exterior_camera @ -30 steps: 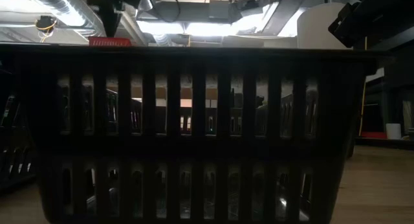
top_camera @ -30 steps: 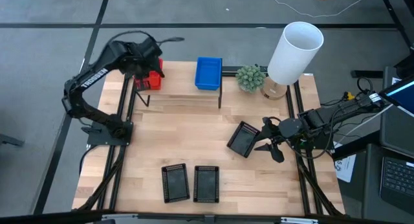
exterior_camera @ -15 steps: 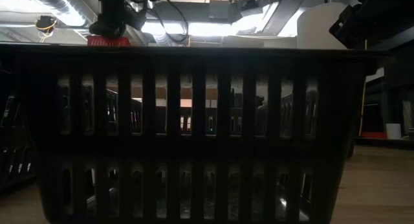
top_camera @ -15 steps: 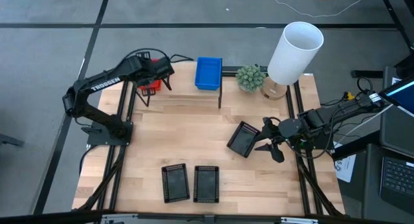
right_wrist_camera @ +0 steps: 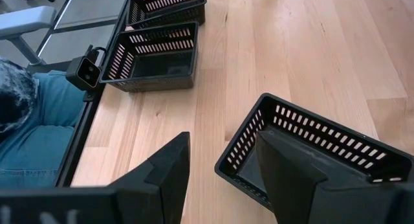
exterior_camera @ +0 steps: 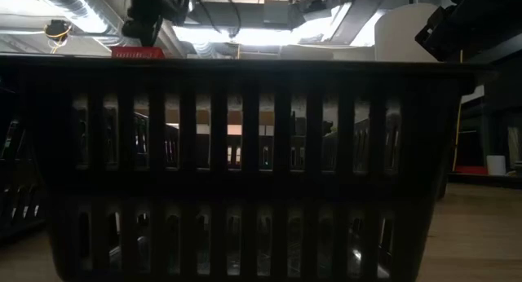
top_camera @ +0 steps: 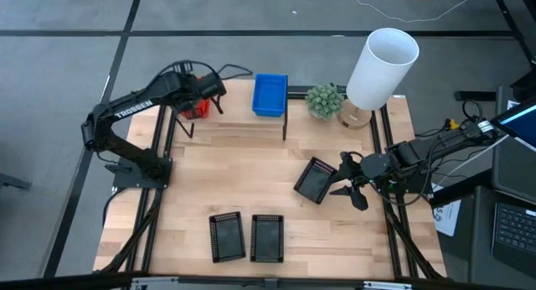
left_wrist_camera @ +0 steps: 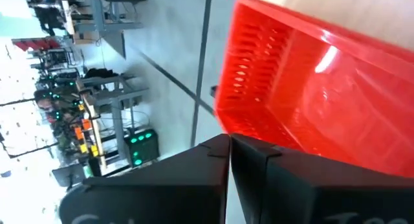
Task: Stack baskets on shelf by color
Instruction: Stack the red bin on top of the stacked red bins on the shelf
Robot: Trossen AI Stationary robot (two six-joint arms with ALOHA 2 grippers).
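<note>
Nearest the front edge of the surface (top_camera: 335,231), two black baskets sit side by side, one (top_camera: 226,236) on the left and one (top_camera: 267,237) on the right, well apart from both end effectors. In the low view one of them (exterior_camera: 253,168) fills almost the whole picture.

Farther back, the right end effector (top_camera: 347,189) hovers at a third black basket (top_camera: 316,179), which lies tilted on the wood. Its fingers (right_wrist_camera: 288,166) stand spread above the basket, with no wall between them.

At the back, the left end effector (top_camera: 211,95) is over the left end of the shelf (top_camera: 239,122), its fingers (left_wrist_camera: 213,159) pressed together with nothing between them, just beside the red baskets (top_camera: 198,108) resting there. To its right on the same plank sits the blue basket stack (top_camera: 270,95). Beyond the shelf's right end stand a small potted plant (top_camera: 324,100) and a white lamp shade (top_camera: 381,68).
</note>
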